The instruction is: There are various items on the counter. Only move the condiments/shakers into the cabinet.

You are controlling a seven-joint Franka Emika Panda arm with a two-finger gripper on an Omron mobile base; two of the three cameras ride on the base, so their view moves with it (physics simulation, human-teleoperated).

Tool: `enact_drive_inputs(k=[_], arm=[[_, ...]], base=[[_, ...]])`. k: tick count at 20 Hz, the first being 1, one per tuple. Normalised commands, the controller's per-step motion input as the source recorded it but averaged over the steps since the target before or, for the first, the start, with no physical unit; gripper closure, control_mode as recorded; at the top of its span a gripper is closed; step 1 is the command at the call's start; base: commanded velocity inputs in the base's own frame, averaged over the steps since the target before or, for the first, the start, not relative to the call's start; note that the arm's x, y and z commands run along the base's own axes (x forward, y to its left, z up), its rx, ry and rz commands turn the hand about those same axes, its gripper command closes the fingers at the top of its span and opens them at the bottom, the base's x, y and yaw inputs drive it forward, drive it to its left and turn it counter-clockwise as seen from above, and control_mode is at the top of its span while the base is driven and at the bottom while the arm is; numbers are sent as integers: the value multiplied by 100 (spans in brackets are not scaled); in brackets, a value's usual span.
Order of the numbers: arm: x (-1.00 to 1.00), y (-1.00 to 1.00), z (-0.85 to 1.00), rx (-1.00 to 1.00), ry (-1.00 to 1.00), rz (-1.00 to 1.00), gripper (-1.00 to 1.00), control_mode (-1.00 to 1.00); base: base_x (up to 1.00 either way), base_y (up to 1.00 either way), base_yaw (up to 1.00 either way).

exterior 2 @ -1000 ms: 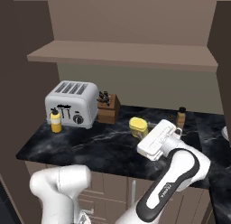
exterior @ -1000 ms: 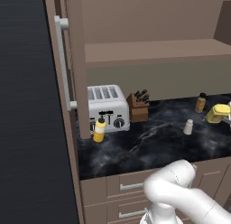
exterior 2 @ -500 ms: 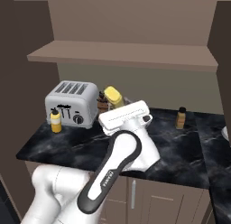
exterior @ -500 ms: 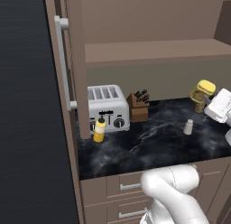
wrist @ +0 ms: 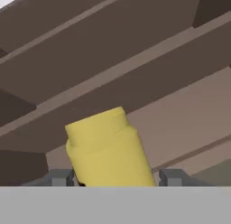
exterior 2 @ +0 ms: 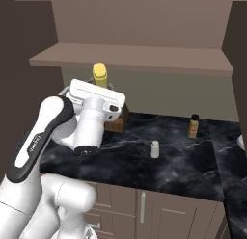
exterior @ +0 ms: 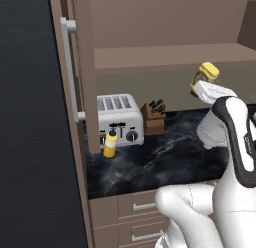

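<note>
Two condiment containers show in the left base view: a yellow squeeze bottle (exterior: 110, 143) standing on the black, white-veined counter (exterior: 165, 162) against the silver four-slot toaster (exterior: 119, 120), and a squat yellow bottle (exterior: 205, 75) raised at cabinet-shelf (exterior: 170, 57) height. Right base view: the gripper (exterior 2: 99, 86) carries that bottle, brighter cap up; a pale cylindrical shaker (exterior 2: 154, 149) stands on the counter. Hand view: both fingers (wrist: 61, 177) pinch the smooth, matte yellow bottle, tilted, before flat brown wood.

toaster (exterior: 120, 120): silver, four slots, black knobs
knife block (exterior: 154, 115): brown, just right of the toaster, dark handles up
</note>
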Motion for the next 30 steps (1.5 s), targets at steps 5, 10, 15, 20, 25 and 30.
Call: enact_drive_inputs(k=[5, 10, 15, 20, 25, 30], arm=[[0, 12, 100, 24, 45, -27, 100, -100], [2, 8, 51, 8, 19, -13, 100, -100], [0, 22, 56, -17, -9, 3, 100, -100], [-18, 7, 100, -21, 0, 0, 100, -100], [34, 2, 67, -2, 14, 0, 100, -100], [52, 0, 22, 2, 25, -7, 100, -100]], base=[[0, 0, 0], [0, 0, 0], [0, 0, 0], [0, 0, 0], [0, 0, 0], [0, 0, 0]])
